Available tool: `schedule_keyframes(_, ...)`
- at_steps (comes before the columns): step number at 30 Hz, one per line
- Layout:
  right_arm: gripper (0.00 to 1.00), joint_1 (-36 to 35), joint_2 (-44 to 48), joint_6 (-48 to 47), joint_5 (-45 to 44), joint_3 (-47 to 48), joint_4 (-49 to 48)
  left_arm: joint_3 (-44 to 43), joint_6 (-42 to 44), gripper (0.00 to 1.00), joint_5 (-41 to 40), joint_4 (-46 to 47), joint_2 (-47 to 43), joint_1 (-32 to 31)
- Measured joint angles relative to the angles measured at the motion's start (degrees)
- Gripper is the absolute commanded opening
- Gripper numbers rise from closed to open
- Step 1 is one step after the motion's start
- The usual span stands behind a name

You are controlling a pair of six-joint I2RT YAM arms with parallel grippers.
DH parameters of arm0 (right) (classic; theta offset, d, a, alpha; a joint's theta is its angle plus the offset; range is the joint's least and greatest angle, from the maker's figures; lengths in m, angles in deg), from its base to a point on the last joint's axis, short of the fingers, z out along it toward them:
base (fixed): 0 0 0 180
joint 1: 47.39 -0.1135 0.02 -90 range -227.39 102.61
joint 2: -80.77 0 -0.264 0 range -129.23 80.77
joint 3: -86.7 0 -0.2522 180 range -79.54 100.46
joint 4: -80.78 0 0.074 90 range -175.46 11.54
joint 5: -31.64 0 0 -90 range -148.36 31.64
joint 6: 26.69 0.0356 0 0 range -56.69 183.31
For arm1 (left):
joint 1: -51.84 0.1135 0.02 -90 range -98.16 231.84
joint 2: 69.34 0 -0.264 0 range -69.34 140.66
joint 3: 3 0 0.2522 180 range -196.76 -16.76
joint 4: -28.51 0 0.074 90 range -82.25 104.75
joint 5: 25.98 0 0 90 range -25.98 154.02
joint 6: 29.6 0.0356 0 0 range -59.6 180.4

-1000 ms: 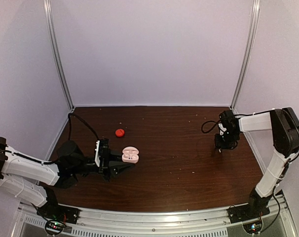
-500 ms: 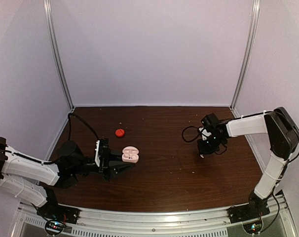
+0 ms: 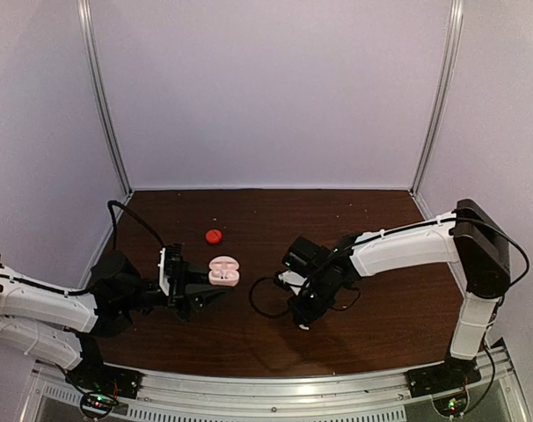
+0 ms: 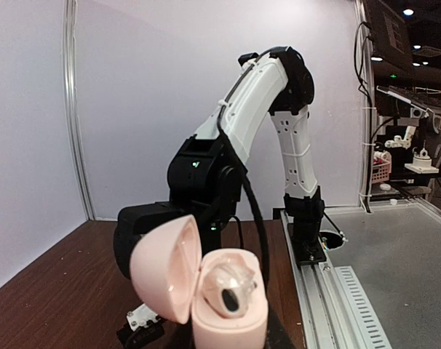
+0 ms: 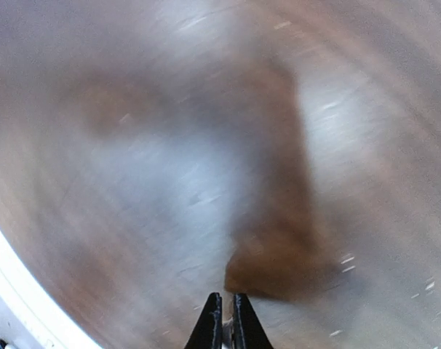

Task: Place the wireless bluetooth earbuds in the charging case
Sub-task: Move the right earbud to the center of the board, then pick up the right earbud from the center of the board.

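- One earbud (image 4: pixel 233 292) appears seated in the open charging case (image 4: pixel 231 327), clenched by the left gripper (image 3: pixel 203 294).
- We see the right gripper (image 5: pixel 222 309) pinched shut, its load unclear; seating looks unfinished.

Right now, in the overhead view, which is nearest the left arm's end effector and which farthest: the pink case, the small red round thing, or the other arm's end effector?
1. The pink case: gripped by the left end effector itself, lid open.
2. The red round thing: on the table just behind it.
3. The right end effector: off to the right, near mid-table.
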Motion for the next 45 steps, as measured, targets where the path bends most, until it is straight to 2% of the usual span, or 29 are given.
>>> schedule_keyframes(6, 0.21, -4.3, 0.0, -2.3, 0.3, 2.4, 7.1, 0.4, 0.0, 0.0, -0.2, -0.2, -1.3, 0.0)
schedule_keyframes(14, 0.39, -5.4, -1.3, -4.2, -3.2, 4.3, 15.8, 0.8, 0.0, 0.0, -0.4, -0.4, -1.8, 0.0)
schedule_keyframes(25, 0.47, -6.6, -1.8, -2.7, -3.4, 10.6, 20.0, 1.2, 0.0, 0.0, -0.4, -0.4, -1.7, 0.0)
schedule_keyframes(35, 0.46, -7.5, -1.8, -0.5, -0.2, 5.9, 20.7, 1.2, 0.0, 0.0, -0.4, -0.3, -1.1, 0.0)
schedule_keyframes(45, 0.37, -8.7, -3.1, -0.9, 3.0, 6.5, 19.2, 1.2, 0.0, 0.0, -0.4, -0.2, -0.5, 0.0)
